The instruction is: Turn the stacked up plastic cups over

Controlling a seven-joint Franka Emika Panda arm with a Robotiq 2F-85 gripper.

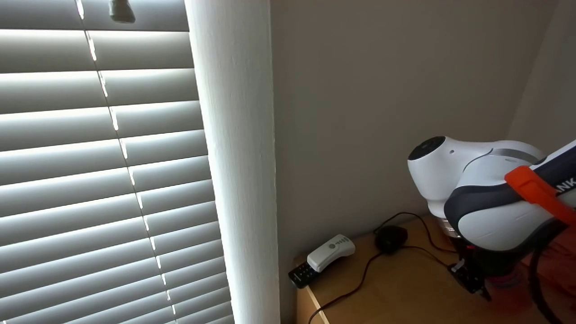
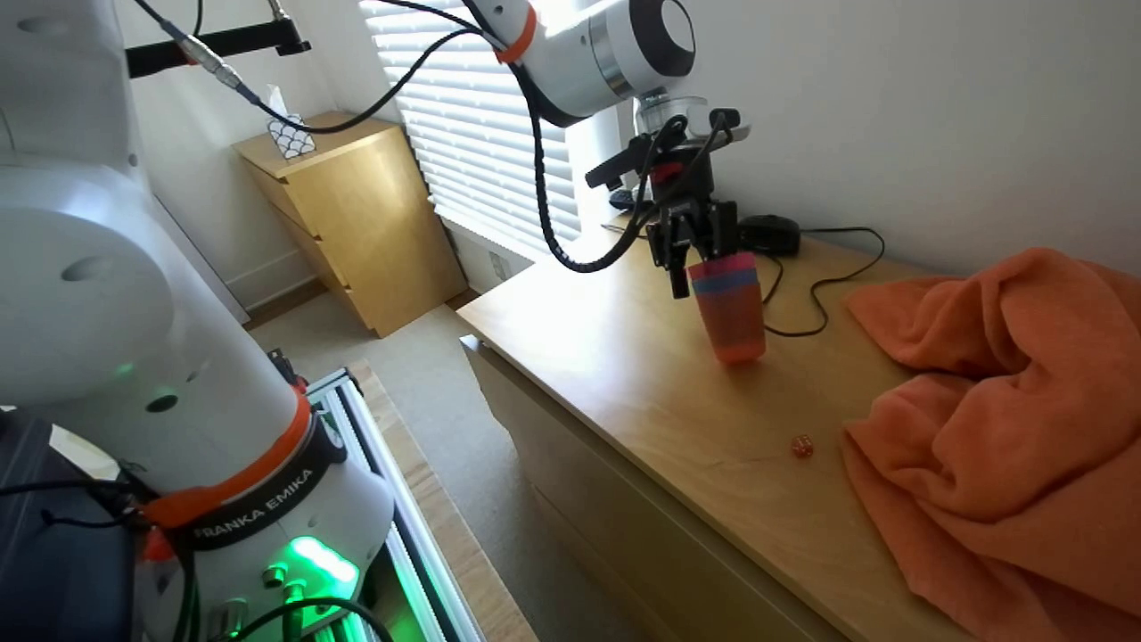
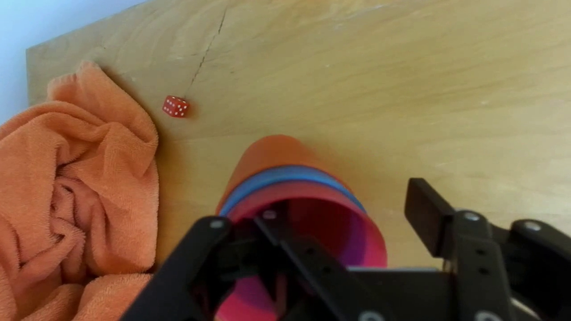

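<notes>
On the dresser, the cups are seen mouth up, rim straddled by the gripper, jaws parted; if the inner one alone is pinched, the others could be dropped.

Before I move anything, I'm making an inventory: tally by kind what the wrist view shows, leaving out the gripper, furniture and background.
Cups: 3 visible (orange, blue and pink, nested)
Die: 1 (red)
Towel: 1 (orange, crumpled)
Total: 5
</notes>
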